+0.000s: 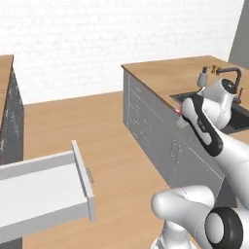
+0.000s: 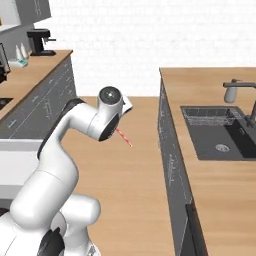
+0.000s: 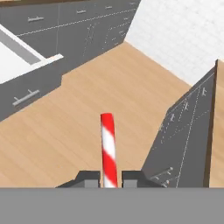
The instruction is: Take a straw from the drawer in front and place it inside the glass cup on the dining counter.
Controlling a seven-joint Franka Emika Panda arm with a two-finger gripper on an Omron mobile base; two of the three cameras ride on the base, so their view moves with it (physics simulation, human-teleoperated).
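Observation:
My gripper (image 3: pixel 109 181) is shut on the straw (image 3: pixel 108 146), a thin red one with white stripes that sticks straight out between the two dark fingertips (image 3: pixel 89 178). In the right base view the straw (image 2: pixel 124 137) pokes down and right from the hand, over the wood floor between the two cabinet runs. In the left base view the gripper (image 1: pixel 181 115) hangs beside the front edge of the dining counter (image 1: pixel 160 73), with a bit of red at its tip. The drawer (image 1: pixel 44 189) stands pulled open at the lower left, white inside. The glass cup is out of view.
The dining counter (image 2: pixel 210 200) carries an inset dark sink (image 2: pixel 220 137) with a tap (image 2: pixel 237 87). Its grey cabinet side (image 3: pixel 188 127) rises close on the right of the hand view. Grey drawer fronts with bar handles (image 3: pixel 26 97) line the opposite run.

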